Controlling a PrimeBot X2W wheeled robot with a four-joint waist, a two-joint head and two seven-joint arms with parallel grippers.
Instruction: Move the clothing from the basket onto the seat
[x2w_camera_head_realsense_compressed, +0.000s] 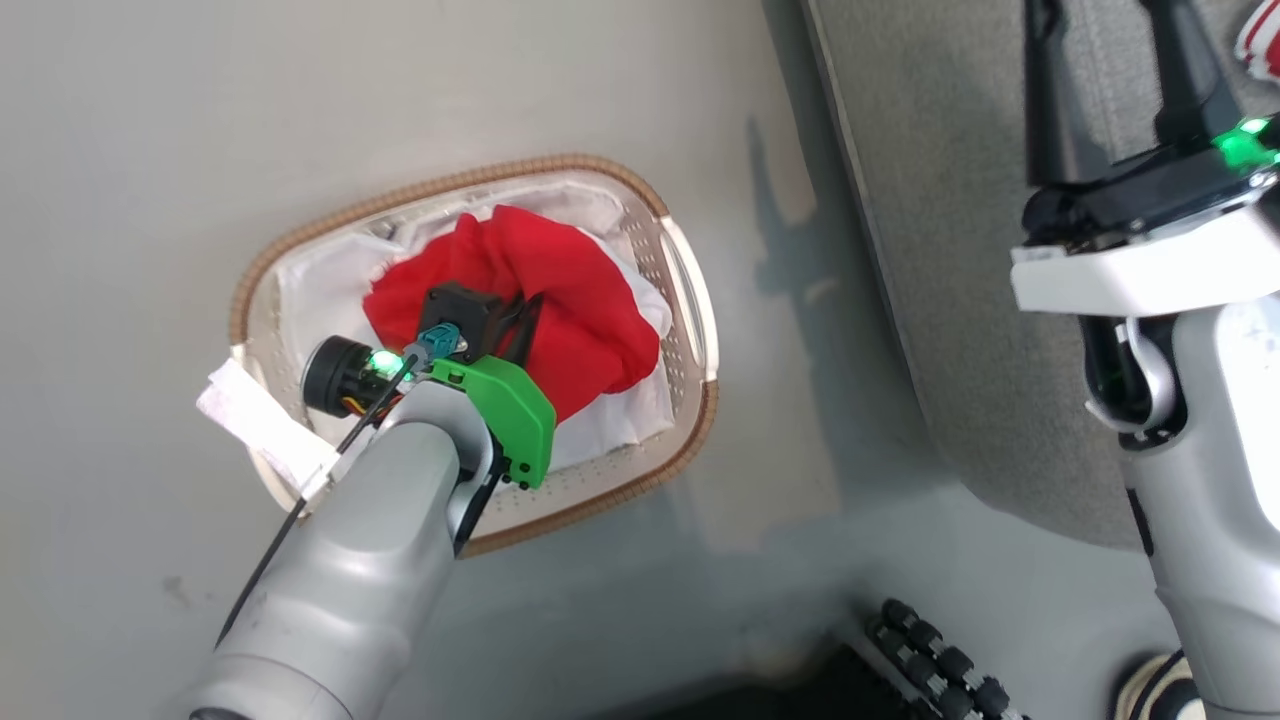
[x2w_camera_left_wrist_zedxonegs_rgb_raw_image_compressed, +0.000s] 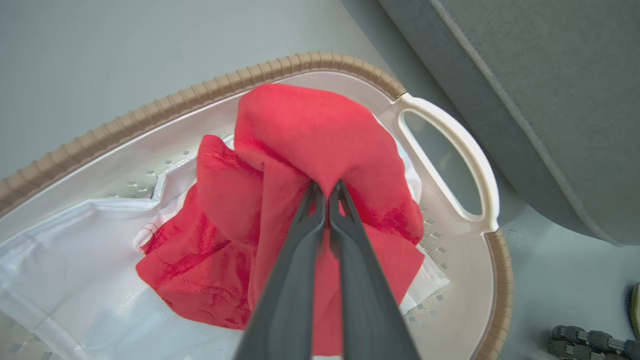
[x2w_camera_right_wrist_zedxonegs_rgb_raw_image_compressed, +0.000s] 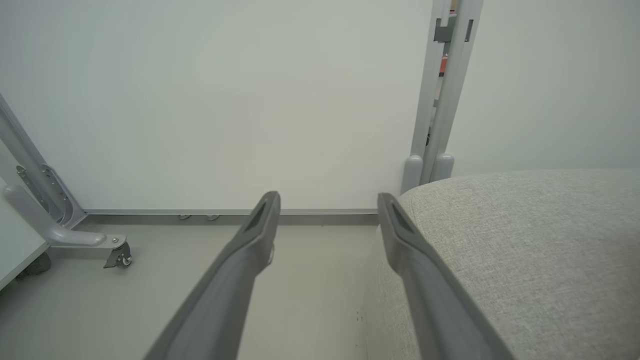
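Observation:
The red clothing lies bunched in the oval white basket with the brown rim, on the floor to the left of the grey seat. My left gripper reaches down into the basket. In the left wrist view my left gripper is shut on a raised fold of the clothing, with the basket rim behind it and the seat at the upper right. My right gripper hangs open over the seat. The right wrist view shows my right gripper with nothing in it, beside the seat edge.
A white liner lines the basket under the clothing. A red-and-white striped item peeks in at the top right. My base's black rollers are at the bottom. A white partition and a castor foot stand ahead.

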